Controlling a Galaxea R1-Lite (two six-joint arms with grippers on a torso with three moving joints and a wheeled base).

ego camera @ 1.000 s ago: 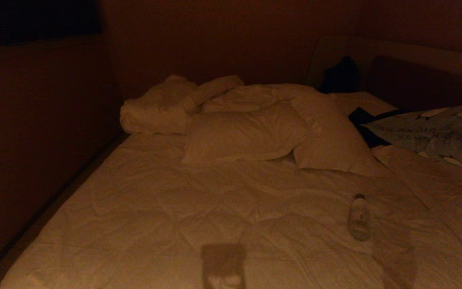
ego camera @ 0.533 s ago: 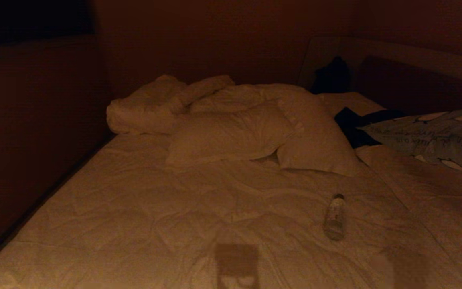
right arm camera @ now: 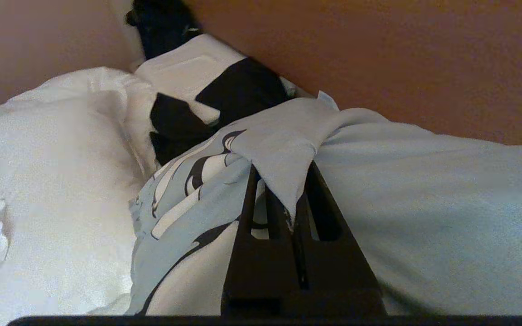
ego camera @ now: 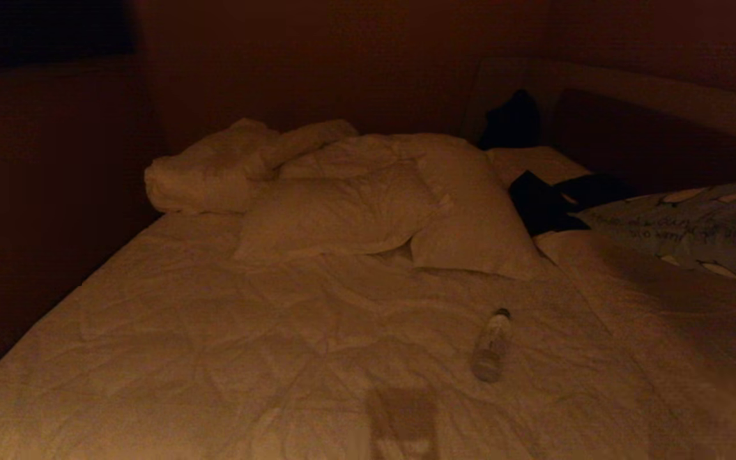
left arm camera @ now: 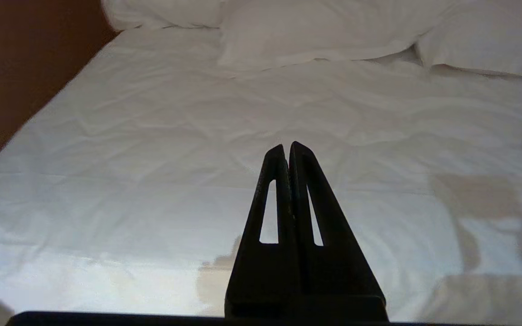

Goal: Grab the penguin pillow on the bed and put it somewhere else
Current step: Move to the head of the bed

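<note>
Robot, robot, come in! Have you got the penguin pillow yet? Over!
Right gripper shut on penguin pillow. Left gripper shut, empty, over bed. Bottle lying on the duvet. Over.

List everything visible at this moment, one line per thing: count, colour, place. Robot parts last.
bed: one, rumpled white duvet, fills most of the head view.
penguin pillow: one, pale grey-blue with black-and-white penguins, at the bed's right edge, a corner pinched in the right gripper.
white pillows: two, plain white, side by side in the middle towards the far wall.
bundled white bedding: one heap, far left corner of the bed.
bottle: one, clear, lying on the duvet right of centre.
black item: one, between the white pillows and the penguin pillow.
left gripper: one, black, shut and empty above the duvet.
right gripper: one, black, shut on the pillow's corner.
</note>
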